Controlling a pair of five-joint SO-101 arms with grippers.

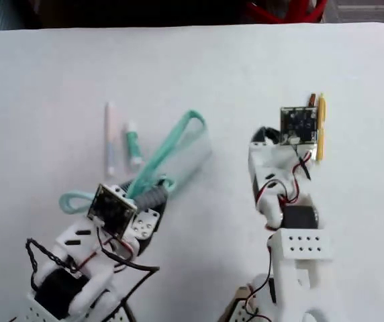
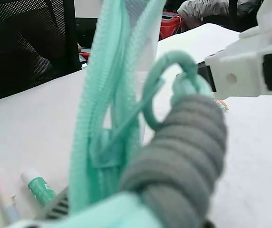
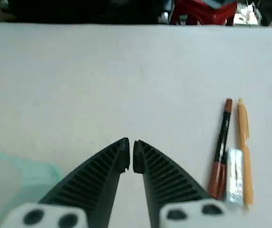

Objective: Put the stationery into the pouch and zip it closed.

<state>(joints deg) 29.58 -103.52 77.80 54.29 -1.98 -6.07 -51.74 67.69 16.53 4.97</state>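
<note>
The pouch (image 1: 178,151) is clear with a teal zip edge; it lies slantwise on the white bench (image 1: 44,80), one end raised off the surface, and a teal loop stands at the end farthest from the left arm; a second teal loop shows at the pouch's near end, on the far side of the left gripper (image 1: 150,194) from the pouch's body. That gripper sits at the pouch's near end; its fingers (image 2: 183,156), one wrapped in grey ribbed padding, are closed on the teal edge; in the left wrist view the zip band rises steeply right in front of the camera, and a thin teal ring curls over the padded finger.

Just beside the pouch, on the side away from the right arm, lie a pale pink pen (image 1: 110,137) and a short green-and-white stick (image 1: 133,146); the two are roughly parallel with a narrow gap between them, the stick nearer to the pouch and not touching it.

The right gripper (image 3: 131,153) is well apart from the pouch, over bare bench; its black ribbed fingers are drawn together to a thin slit, with nothing between them; a corner of the pouch shows to one side of them.

Beyond the right gripper, on its side away from the pouch, a brown pen (image 3: 221,147) and an orange pen (image 3: 244,142) lie side by side, close and almost parallel, the brown one nearer to the pouch; a separate short silver item sits between their near ends.
</note>
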